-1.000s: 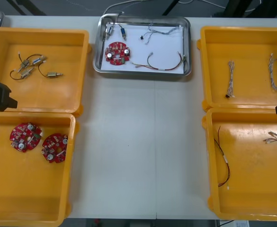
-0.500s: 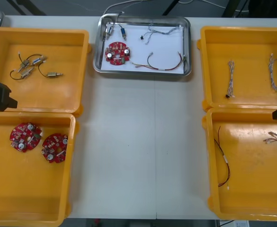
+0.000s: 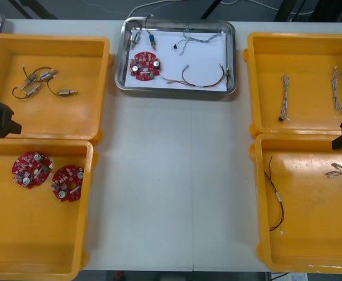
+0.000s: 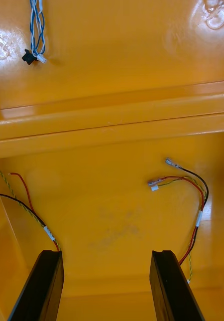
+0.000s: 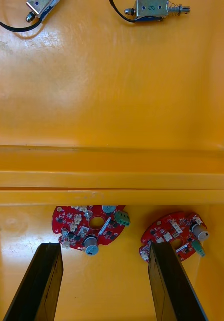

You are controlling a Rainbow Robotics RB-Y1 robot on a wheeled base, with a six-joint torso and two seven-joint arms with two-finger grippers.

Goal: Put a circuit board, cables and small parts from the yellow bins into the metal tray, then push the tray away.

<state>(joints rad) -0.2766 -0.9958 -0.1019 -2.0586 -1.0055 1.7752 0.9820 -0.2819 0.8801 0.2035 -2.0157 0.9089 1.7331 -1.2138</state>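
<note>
The metal tray sits at the far middle of the table, between the far yellow bins, and it's loaded. There's a red circuit board, small metal parts, a twisted blue and white cable and a red and yellow cable.

I'd say only the push remains, if that. The tray looks stiff and slick, so it should slide easily, though the light bits inside could skate about. A slow, flat shove at the middle of the near rim looks best.

The left gripper hangs over the left bins with its jaws spread and empty, two spare boards just past its fingertips. The right gripper hovers over the near right bin's loose cables, its jaws also wide apart and holding nothing.
</note>
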